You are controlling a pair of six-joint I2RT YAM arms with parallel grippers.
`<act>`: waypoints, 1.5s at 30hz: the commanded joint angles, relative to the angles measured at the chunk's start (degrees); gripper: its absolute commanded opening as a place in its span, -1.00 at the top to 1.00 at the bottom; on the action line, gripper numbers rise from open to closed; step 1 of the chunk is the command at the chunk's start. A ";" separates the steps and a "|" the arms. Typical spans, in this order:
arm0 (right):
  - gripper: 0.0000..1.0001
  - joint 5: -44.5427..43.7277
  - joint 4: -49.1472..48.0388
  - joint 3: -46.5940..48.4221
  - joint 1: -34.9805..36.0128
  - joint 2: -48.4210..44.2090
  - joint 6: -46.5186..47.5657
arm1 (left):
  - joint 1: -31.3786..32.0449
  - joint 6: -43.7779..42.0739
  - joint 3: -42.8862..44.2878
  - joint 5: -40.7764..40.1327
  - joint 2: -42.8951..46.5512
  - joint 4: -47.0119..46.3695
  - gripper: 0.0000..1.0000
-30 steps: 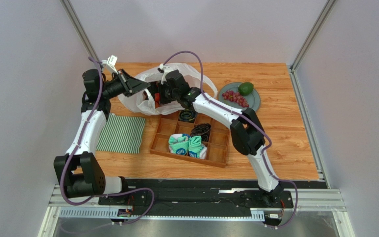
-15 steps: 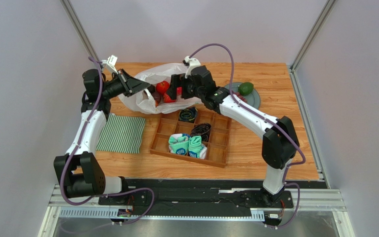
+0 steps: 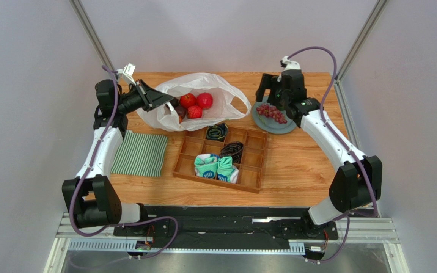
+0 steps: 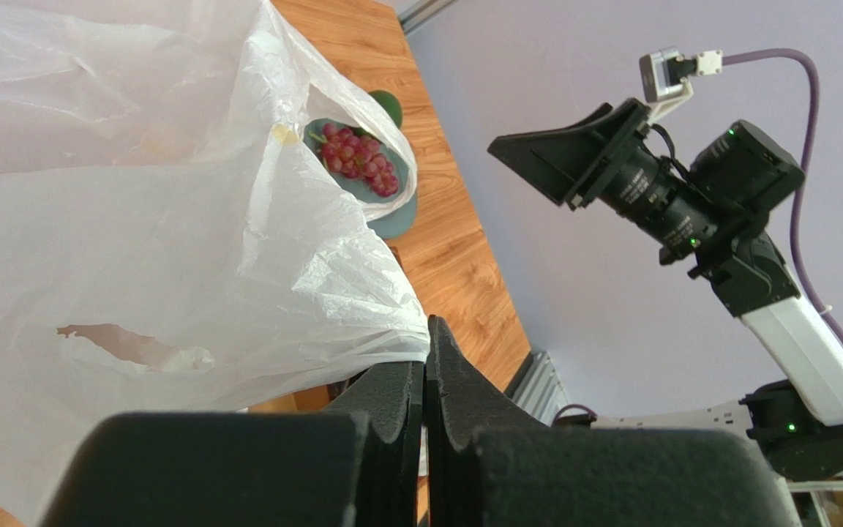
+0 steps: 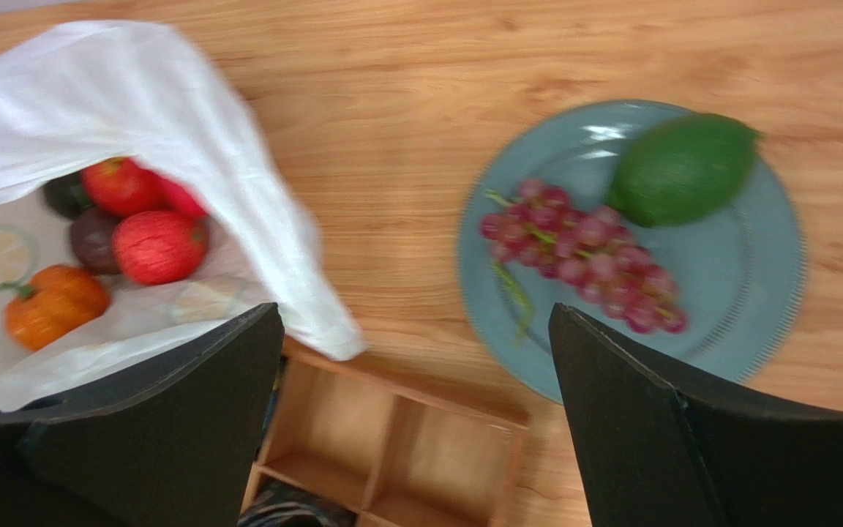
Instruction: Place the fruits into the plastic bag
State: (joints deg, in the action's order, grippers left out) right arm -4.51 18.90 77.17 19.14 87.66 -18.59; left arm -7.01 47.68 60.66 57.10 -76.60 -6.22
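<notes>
My right tool [image 5: 413, 313] hangs wide apart and empty, right of the thin white plastic bag [image 5: 118, 77]. My left tool [image 4: 426, 368] is pinched on the bag's rim. Inside the bag are red apples [image 5: 160, 244], an orange ribbed fruit [image 5: 54, 305] and a dark purple one [image 5: 94, 239]. Left to move, right of the bag: purple-red grapes [image 5: 585, 253] and a green avocado-like fruit [image 5: 684, 167] on a round grey-blue plate [image 5: 769, 288]. Folds hide the bag's depths.

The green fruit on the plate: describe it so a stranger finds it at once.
On the wooden table, look to the far right for the blue-grey plate. The green fruit is the single smooth oval at its edge, beside a bunch of small purple-red grapes.
</notes>
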 commanded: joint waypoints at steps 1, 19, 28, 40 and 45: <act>-0.94 -0.58 4.31 2.28 -6.03 1.72 -0.39 | -0.38 -0.66 0.42 0.64 1.63 -1.52 1.00; -0.90 -4.71 5.01 12.30 -15.09 20.88 -15.24 | -0.29 -1.10 0.51 0.55 0.93 -0.90 1.00; -0.89 -7.70 12.55 20.74 -15.88 29.14 -22.89 | -0.38 -0.92 0.51 0.82 1.28 -0.99 1.00; -0.87 -10.60 16.43 27.32 -16.23 34.07 -24.48 | -0.46 -0.57 0.60 0.91 1.71 -1.34 1.00; -0.86 -11.04 19.60 31.02 -16.32 37.85 -24.39 | -0.38 -0.48 0.51 0.99 1.80 -1.52 1.00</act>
State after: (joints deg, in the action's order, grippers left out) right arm -13.47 36.10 104.33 3.22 123.42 -42.04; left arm -7.01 47.51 60.66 57.12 -76.60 -5.98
